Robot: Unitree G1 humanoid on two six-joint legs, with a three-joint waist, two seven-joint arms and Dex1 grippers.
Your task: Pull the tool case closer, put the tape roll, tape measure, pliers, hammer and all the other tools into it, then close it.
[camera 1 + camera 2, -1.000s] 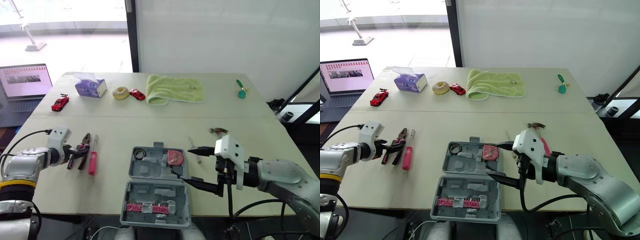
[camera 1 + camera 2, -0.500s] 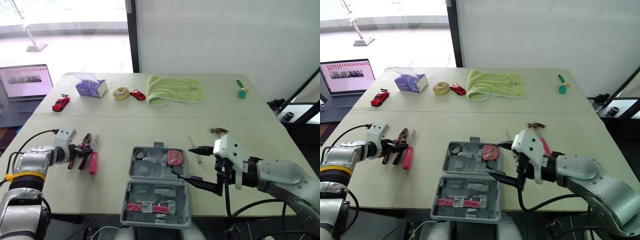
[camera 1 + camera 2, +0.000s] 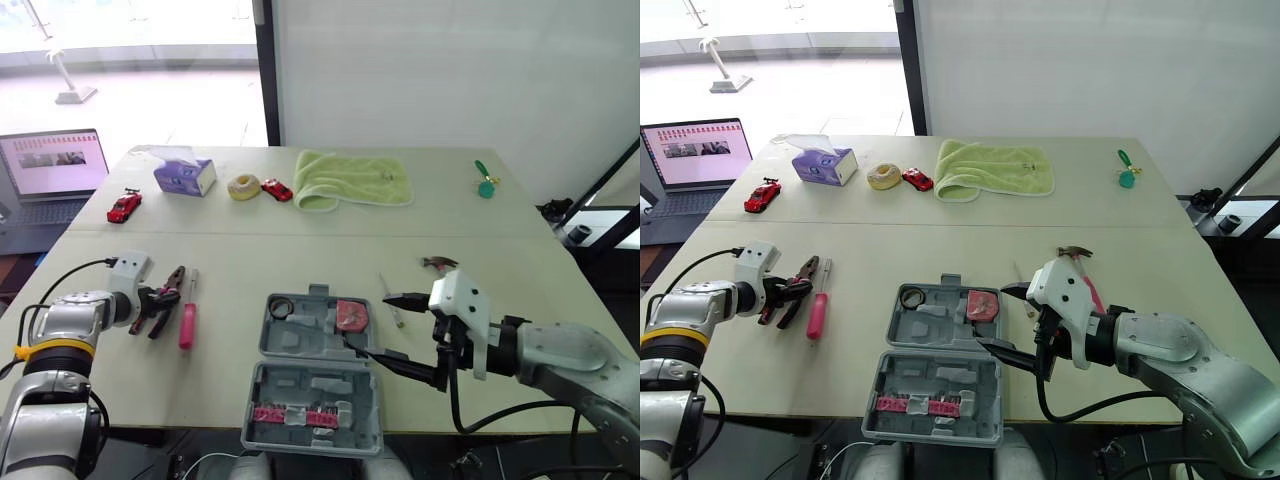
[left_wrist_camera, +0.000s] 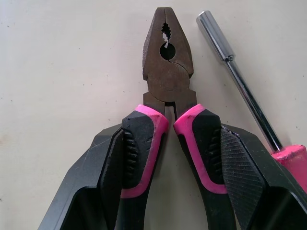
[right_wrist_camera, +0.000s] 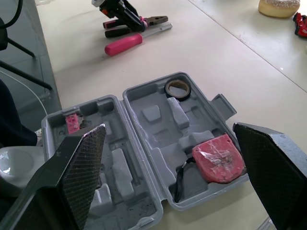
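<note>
Well, our left gripper (image 4: 170,143) seems clamped across the pink handles of the pliers (image 4: 168,81), beside the screwdriver (image 4: 240,81) left of the tool case (image 3: 310,385), which we judge a sound hold for stiff, nose-heavy steel, while our right gripper (image 3: 375,325) hangs spread apart.

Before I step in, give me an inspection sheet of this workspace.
Surface: pale table, seam across it.
Job's things: tool case open at the near edge, holding tape roll and red tape measure; pliers and pink screwdriver to its left; hammer and thin driver to its right.
Clutter: tissue box, red toy car, second toy car, pale ring, green towel, green trinket, along the far side.
End effectors: left end effector shut on the pliers' handles; right end effector open above the case's right edge.
Cables: black cable at left wrist; second cable under right arm.
Surroundings: laptop at left; white wall behind.
</note>
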